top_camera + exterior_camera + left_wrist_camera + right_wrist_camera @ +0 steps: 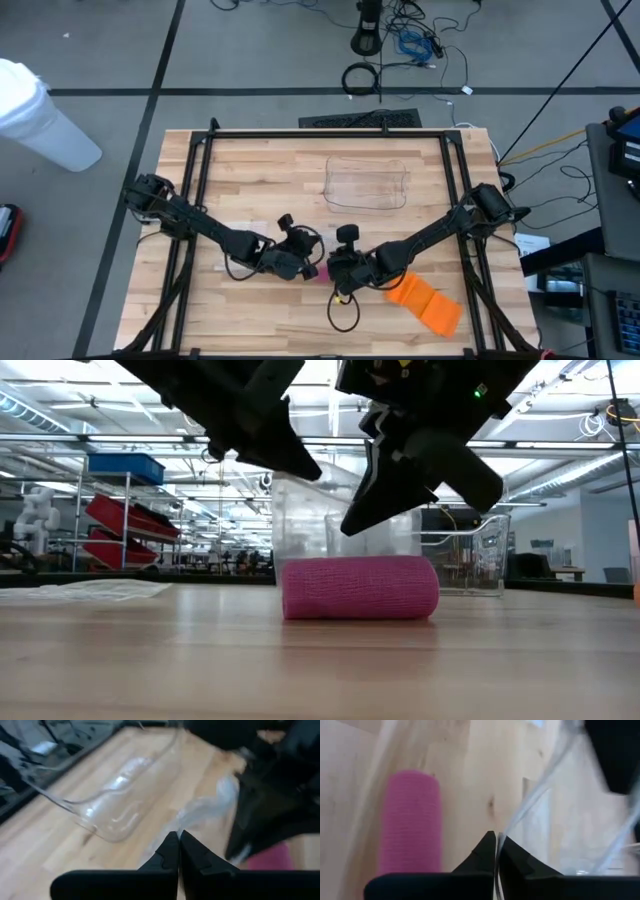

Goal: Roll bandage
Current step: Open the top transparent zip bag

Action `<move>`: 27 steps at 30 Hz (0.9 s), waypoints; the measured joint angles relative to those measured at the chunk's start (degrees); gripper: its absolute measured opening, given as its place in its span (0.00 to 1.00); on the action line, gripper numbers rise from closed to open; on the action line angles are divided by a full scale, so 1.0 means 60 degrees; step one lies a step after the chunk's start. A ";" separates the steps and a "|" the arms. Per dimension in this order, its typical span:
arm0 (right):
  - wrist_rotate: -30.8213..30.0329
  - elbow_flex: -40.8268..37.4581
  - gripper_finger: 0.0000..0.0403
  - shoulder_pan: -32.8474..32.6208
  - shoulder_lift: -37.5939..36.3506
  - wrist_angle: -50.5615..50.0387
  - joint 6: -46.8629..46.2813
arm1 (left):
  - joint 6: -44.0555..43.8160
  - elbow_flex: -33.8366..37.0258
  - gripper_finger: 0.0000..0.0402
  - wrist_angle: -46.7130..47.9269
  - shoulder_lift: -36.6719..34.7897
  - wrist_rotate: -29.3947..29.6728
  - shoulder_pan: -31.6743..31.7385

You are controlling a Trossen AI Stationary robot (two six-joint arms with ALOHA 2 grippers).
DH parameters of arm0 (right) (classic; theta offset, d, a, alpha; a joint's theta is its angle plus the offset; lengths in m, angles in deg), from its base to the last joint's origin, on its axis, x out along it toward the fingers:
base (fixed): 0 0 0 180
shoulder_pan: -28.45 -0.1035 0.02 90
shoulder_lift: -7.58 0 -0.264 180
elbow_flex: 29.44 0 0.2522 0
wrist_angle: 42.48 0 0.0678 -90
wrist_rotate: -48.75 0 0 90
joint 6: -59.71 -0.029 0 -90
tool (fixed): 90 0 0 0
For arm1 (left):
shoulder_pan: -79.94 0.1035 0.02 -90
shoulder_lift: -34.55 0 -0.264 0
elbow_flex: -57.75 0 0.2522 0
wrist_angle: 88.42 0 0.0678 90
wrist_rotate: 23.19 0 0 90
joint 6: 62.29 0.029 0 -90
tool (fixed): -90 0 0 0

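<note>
Between the clenched left gripper [308, 264] and right gripper [338, 268], the rolled pink fabric bandage [360, 588] lies ungrasped and could be knocked away or unrolled by either.

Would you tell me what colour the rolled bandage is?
Pink; the rolled bandage shows best in the low view.

High view: camera above, faces straight down, sees whole bench [260, 170] and floor around it. Low view: camera at bench-top height, faces level across surface into room behind, very near pink bandage roll [360, 588]. Both wrist views: close above bench, look forward past own fingers. Shared: pink roll and clear container [366, 183] appear in all four views.
</note>
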 joint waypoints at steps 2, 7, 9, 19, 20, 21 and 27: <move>0.0359 0.0007 0.00 0.0004 0.0000 0.0004 -0.0234 | 0.0180 0.0000 0.00 -0.0321 0.0000 0.0349 -0.0094; 0.0868 0.0018 0.00 -0.0017 0.0000 -0.0018 -0.0643 | 0.0767 0.0000 0.00 -0.0876 0.0000 0.0611 -0.0238; 0.0805 0.0015 0.00 -0.0053 0.0000 -0.0044 -0.0751 | 0.0913 0.0000 0.00 -0.0873 0.0000 0.0650 -0.0240; 0.0832 0.0004 0.06 -0.0205 -0.0015 -0.0001 -0.1133 | 0.0754 0.0092 0.00 -0.0336 0.0074 0.0732 -0.0240; 0.0841 0.0011 0.08 -0.0247 -0.0015 -0.0023 -0.1131 | 0.0685 0.0095 0.00 -0.0302 0.0155 0.0732 -0.0240; 0.0860 0.0053 0.10 -0.0283 -0.0015 -0.0064 -0.1113 | 0.0674 0.0095 0.00 -0.0299 0.0249 0.0729 -0.0240; 0.0710 0.0674 0.29 -0.0531 -0.0015 -0.0134 -0.0927 | 0.0670 0.0103 0.00 -0.0296 0.0722 0.0791 -0.0275</move>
